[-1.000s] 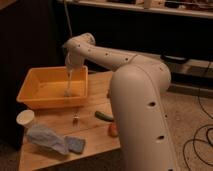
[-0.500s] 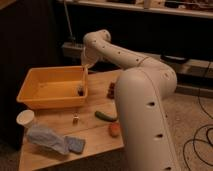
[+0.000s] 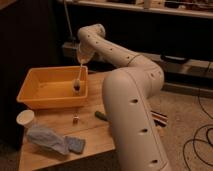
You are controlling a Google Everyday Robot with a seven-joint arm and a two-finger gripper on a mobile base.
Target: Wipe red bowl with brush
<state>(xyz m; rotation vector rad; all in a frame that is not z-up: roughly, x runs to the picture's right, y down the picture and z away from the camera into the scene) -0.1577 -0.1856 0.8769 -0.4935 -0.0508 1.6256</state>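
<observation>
The red bowl (image 3: 47,90), a large orange-yellow rectangular tub, sits at the back left of the wooden table (image 3: 95,132). My gripper (image 3: 81,60) hangs above the tub's right side and is shut on the brush (image 3: 79,74). The brush's thin whitish handle points down from the gripper. Its small dark bristle head (image 3: 76,88) is inside the tub, close to the right wall and near the floor. I cannot tell whether the bristles touch the tub.
A small white cup (image 3: 25,118) stands in front of the tub at the left. A blue-grey cloth (image 3: 50,140) lies near the table's front edge. A small dark item (image 3: 75,119) and a green object (image 3: 101,115) lie mid-table. My arm's big white link (image 3: 132,115) covers the table's right side.
My gripper and the brush have moved from over the tub's middle to its right side. The bristle head now hangs near the right wall.
</observation>
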